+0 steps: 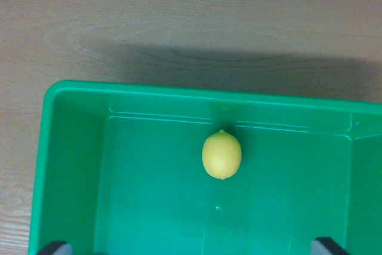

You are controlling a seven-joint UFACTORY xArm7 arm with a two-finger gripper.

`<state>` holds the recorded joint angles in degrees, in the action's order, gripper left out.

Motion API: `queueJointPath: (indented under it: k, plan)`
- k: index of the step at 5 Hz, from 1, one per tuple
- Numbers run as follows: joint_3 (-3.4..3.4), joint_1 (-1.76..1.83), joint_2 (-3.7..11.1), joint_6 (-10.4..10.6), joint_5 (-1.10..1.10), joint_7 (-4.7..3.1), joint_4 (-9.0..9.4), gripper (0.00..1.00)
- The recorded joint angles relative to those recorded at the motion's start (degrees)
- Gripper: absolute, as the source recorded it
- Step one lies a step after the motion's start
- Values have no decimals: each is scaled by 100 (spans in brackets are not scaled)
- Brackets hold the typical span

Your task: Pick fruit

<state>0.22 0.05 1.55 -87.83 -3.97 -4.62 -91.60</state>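
While the pale wooden table (179, 22) carries a green plastic bin (71, 165), its smooth oval yellow lemon (221, 154), lying near the far wall, is clear of the gripper (191, 248), whose dark fingertips stand wide apart.

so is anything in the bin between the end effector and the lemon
Nothing visible is. The lemon lies alone on the floor of the green bin, near its far wall. The end effector's fingertips just show at the bottom corners of the wrist view, wide apart, with only bare bin floor between them and the fruit.
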Motion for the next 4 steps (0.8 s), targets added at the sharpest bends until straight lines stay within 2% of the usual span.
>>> queueJointPath:
  k: [1, 2, 3, 4]
  plan:
    - [0, 0, 0, 0, 0, 0, 0, 0]
    - [4, -7, 86, 178, -5, -27, 106, 0]
    - [4, -7, 86, 178, -5, -27, 106, 0]
    - [8, -14, 183, 378, -10, -58, 225, 0]
